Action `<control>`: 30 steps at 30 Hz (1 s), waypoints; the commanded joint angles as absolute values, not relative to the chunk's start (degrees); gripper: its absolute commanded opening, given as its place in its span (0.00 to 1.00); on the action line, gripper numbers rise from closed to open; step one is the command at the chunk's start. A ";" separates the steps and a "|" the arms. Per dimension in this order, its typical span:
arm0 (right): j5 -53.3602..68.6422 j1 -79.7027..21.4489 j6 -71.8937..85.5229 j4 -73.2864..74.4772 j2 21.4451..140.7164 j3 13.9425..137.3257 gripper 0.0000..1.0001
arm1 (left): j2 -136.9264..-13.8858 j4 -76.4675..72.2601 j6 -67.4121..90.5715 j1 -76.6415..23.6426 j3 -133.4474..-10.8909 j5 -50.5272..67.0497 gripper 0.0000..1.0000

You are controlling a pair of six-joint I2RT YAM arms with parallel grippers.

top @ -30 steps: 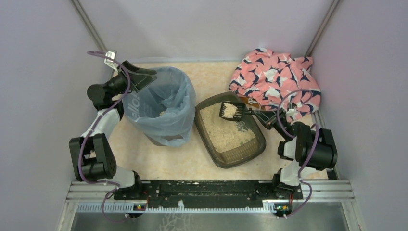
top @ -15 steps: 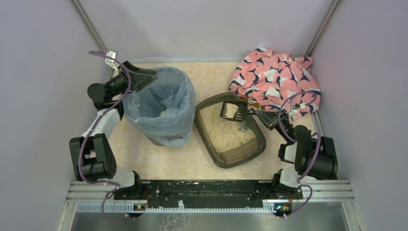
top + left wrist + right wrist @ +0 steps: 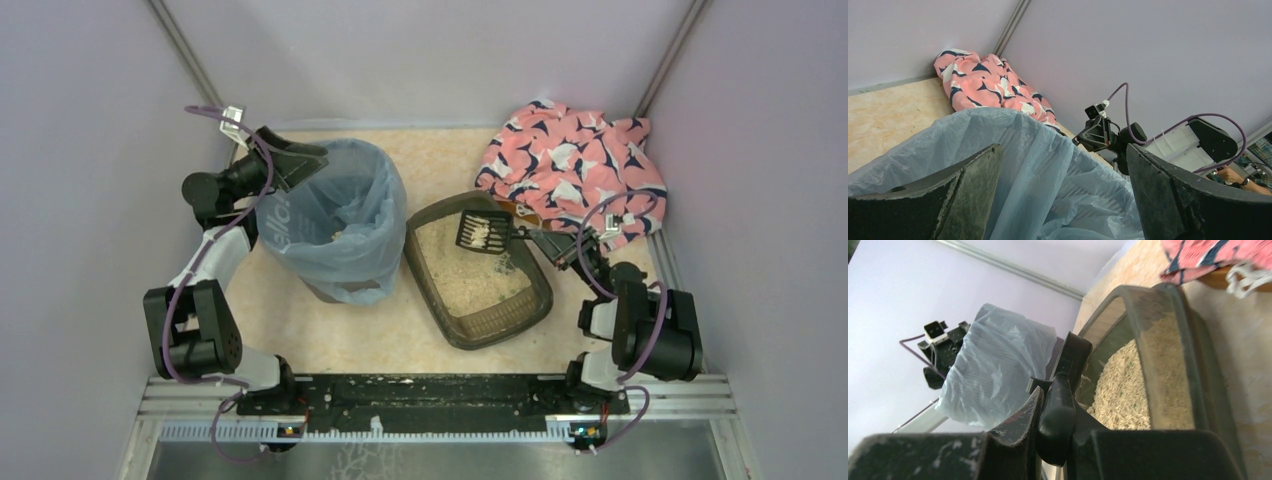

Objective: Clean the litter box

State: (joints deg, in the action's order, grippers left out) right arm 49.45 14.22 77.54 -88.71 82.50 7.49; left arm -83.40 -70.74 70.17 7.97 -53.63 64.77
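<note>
The right hand [image 3: 545, 243], clamped on the scoop [image 3: 483, 232], held it above the litter box [image 3: 415, 262], presumably so loose litter dropped back. The left hand [image 3: 300, 160] gaped at the bin [image 3: 330, 225].

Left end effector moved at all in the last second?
No. The left end effector sits at the same spot, on the far-left rim of the blue-bagged bin, jaws open.
</note>
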 commanded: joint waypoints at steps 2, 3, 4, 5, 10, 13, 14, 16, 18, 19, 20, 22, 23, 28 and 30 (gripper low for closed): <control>50.94 14.59 75.16 -98.35 80.30 8.10 0.00 | -81.71 -70.50 68.08 7.46 -54.45 64.93 0.99; 51.16 14.29 75.91 -98.60 80.06 7.85 0.00 | -81.80 -70.13 67.88 7.43 -54.61 64.87 0.99; 50.61 15.24 75.97 -98.54 79.29 7.13 0.00 | -81.92 -70.15 67.92 7.42 -54.62 65.12 0.99; 49.77 17.04 75.97 -98.49 78.39 6.19 0.00 | -81.96 -70.32 68.00 7.44 -54.47 65.33 0.99; 49.36 11.31 73.96 -98.56 76.61 5.35 0.00 | -81.77 -69.66 67.53 7.45 -54.62 64.97 0.99; 49.21 11.10 71.64 -97.52 74.73 4.89 0.00 | -81.65 -70.03 67.76 7.26 -54.36 64.93 0.99; 49.90 10.07 71.70 -98.25 74.73 5.32 0.00 | -81.67 -69.83 67.69 7.29 -54.59 64.88 0.99; 49.33 12.26 72.02 -98.53 73.45 4.52 0.00 | -81.96 -70.18 68.07 7.22 -54.62 65.14 0.99; 49.34 12.32 69.92 -97.26 72.30 4.30 0.00 | -81.69 -70.75 68.24 7.13 -54.22 64.99 0.99; 49.76 11.54 69.36 -97.31 72.16 4.59 0.00 | -81.73 -70.41 68.02 7.08 -54.34 64.88 0.99; 50.07 11.49 69.55 -98.20 72.24 4.34 0.00 | -81.66 -70.11 67.87 7.11 -54.58 64.95 0.99; 50.15 14.17 70.20 -98.57 72.14 3.46 0.00 | -81.74 -70.05 67.77 7.11 -54.35 65.09 0.99; 49.74 14.58 70.00 -98.64 72.16 3.37 0.00 | -81.65 -70.05 67.77 7.12 -54.32 64.99 0.99; 49.41 15.00 70.01 -96.19 70.64 4.44 0.00 | -81.86 -70.41 68.23 7.12 -54.34 65.11 0.99; 50.55 11.09 69.14 -90.53 70.08 7.53 0.00 | -81.83 -70.49 68.38 6.98 -54.43 64.79 0.99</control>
